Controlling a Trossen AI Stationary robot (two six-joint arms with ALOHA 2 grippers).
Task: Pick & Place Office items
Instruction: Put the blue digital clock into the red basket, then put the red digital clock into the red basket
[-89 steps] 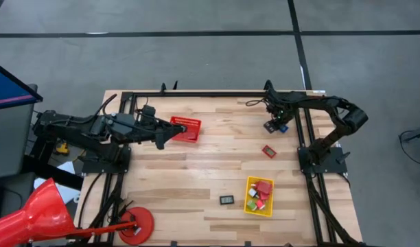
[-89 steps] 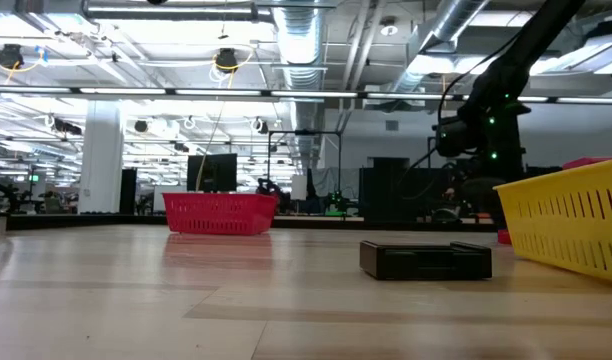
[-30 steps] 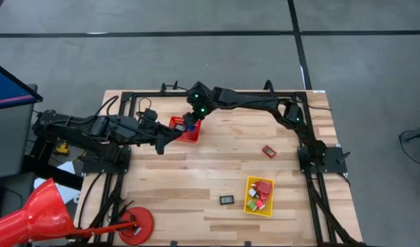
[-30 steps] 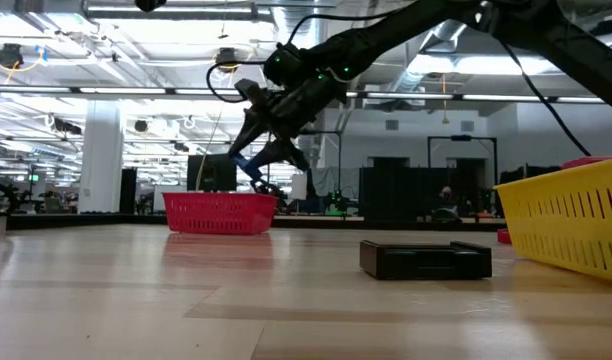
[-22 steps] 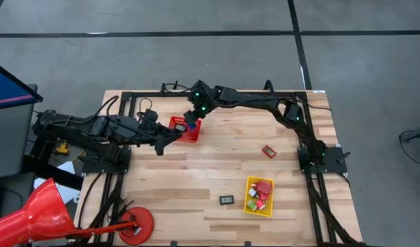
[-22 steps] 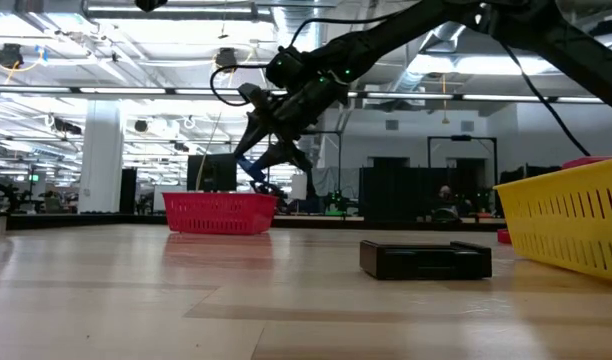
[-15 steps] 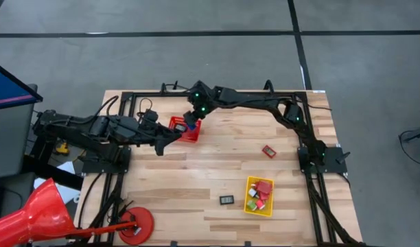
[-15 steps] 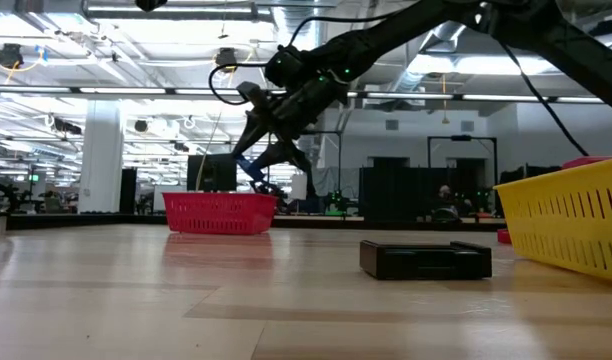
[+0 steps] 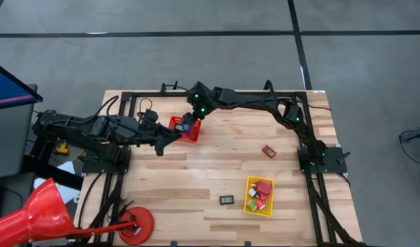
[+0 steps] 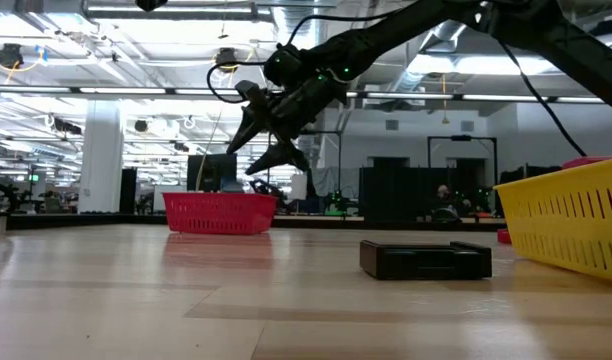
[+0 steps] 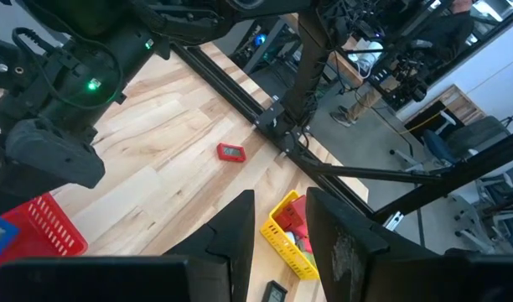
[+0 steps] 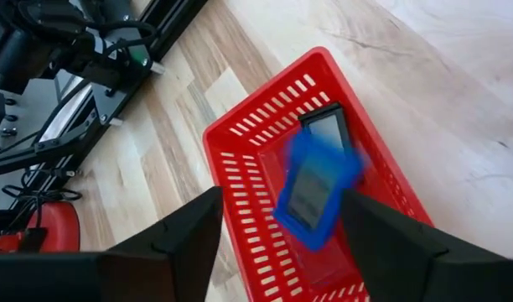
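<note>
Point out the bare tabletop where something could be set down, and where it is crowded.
Bare: the wood between the red basket, the dark flat item and the red item. Crowded: the basket, under the right gripper and beside the left gripper.

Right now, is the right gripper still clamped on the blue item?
No. In the right wrist view the blue item is blurred, falling between the open right gripper fingers into the red basket.
</note>
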